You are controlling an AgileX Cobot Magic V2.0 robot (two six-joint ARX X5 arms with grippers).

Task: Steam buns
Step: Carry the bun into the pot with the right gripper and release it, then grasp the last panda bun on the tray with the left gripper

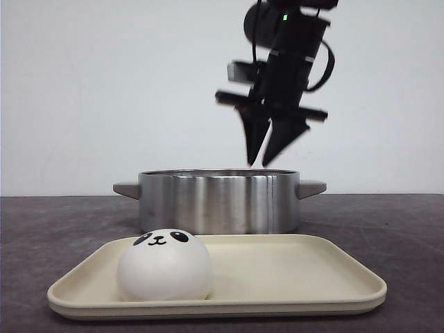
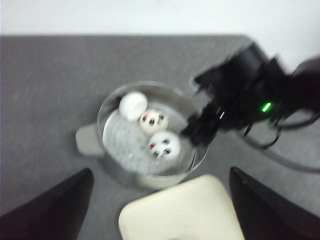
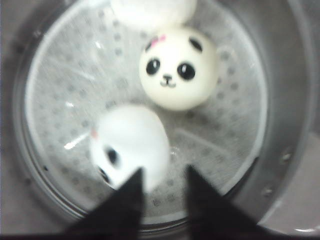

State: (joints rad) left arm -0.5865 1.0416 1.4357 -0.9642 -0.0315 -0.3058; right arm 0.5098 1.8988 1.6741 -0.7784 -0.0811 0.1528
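A steel pot (image 1: 218, 201) stands behind a beige tray (image 1: 312, 277). One panda bun (image 1: 164, 263) sits on the tray's left part. Three buns lie inside the pot on a perforated steamer plate (image 3: 220, 130): one with a pink bow (image 3: 177, 67), one blurred near the fingers (image 3: 130, 145), and one at the far wall (image 3: 152, 10). They also show in the left wrist view (image 2: 164, 144). My right gripper (image 1: 267, 163) hangs just above the pot, jaws slightly apart and empty (image 3: 164, 177). My left gripper (image 2: 161, 172) is high above the pot and tray, wide open and empty.
The pot has two side handles (image 1: 126, 189). The dark table (image 1: 402, 236) extends around the pot and tray. A white wall stands behind. The right arm (image 2: 250, 95) reaches over the pot's rim in the left wrist view.
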